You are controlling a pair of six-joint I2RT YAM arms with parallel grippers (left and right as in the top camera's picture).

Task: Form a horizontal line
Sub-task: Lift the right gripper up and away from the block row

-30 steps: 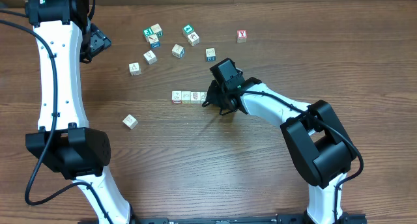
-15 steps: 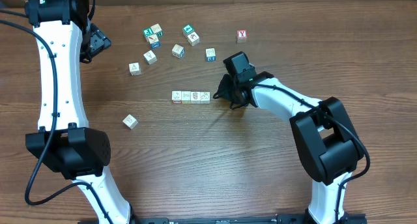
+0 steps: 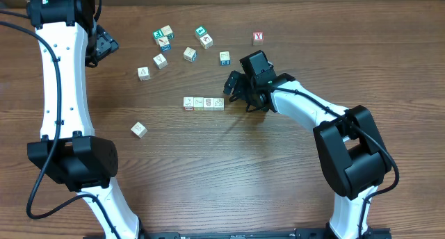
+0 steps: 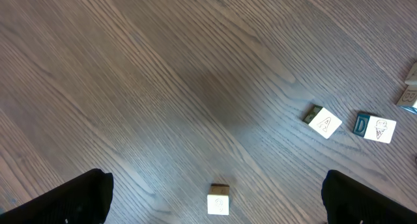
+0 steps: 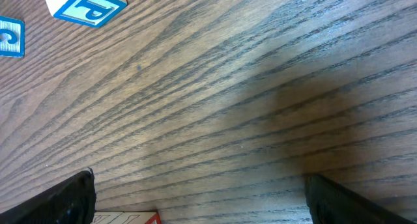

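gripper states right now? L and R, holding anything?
Left gripper: open, holding nothing.
Right gripper: open, holding nothing, just right of the horizontal line.

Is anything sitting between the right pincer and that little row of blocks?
Nothing visible: the open right pincer hangs just right of the row of blocks, with only bare table between them.

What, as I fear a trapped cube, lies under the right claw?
Only bare table shows between the open fingers of the right claw. The end of the cube row peeks at the wrist view's bottom edge. Spots beneath the fingers are covered.
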